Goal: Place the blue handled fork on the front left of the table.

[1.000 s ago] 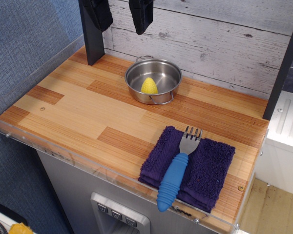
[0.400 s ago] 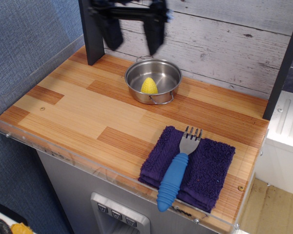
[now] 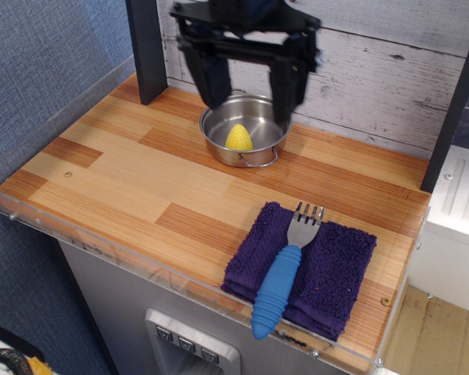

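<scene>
The blue handled fork (image 3: 283, 273) lies on a folded purple cloth (image 3: 328, 273) at the front right of the wooden table (image 3: 125, 180). Its silver tines point to the back and its blue handle reaches over the table's front edge. My gripper (image 3: 250, 90) hangs at the back, above the steel pot, with its two black fingers (image 3: 213, 78) spread wide. It is open and empty, well away from the fork.
A steel pot (image 3: 246, 129) with a yellow lemon-shaped object (image 3: 238, 137) inside stands at the back middle. A black post (image 3: 144, 51) stands at the back left. A clear acrylic rim (image 3: 78, 230) edges the front and left. A white plank wall is behind.
The gripper has come down and moved right from the top edge of the picture to just above the pot, its fingers still spread. The fork, cloth and pot have not moved.
</scene>
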Tool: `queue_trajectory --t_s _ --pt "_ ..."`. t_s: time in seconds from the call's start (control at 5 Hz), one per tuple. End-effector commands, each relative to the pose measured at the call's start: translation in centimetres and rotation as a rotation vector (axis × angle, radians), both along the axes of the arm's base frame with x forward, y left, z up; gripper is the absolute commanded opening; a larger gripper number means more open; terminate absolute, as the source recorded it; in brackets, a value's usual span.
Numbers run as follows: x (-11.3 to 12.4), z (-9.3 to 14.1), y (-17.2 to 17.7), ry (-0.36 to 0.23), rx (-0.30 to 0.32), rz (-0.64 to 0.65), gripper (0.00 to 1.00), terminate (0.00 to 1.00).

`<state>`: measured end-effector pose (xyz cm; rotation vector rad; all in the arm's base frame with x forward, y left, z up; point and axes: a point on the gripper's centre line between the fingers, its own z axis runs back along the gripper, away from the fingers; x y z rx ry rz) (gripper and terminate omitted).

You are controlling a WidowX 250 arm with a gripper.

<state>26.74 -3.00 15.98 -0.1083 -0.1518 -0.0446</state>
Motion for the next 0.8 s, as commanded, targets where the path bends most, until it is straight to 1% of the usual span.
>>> queue_trajectory --t_s 0.0,0.2,0.4,0.6 --pt "-2.1 -1.3 -2.8 0.009 0.026 -0.024 1.00 0.00" --pt "-1.6 -2.7 -4.0 0.017 0.053 -0.010 1.00 0.00" --pt "0.7 -3.7 -4.5 0.004 0.086 0.002 1.00 0.00" --pt "2.8 -4.9 -4.7 0.008 0.107 0.005 1.00 0.00"
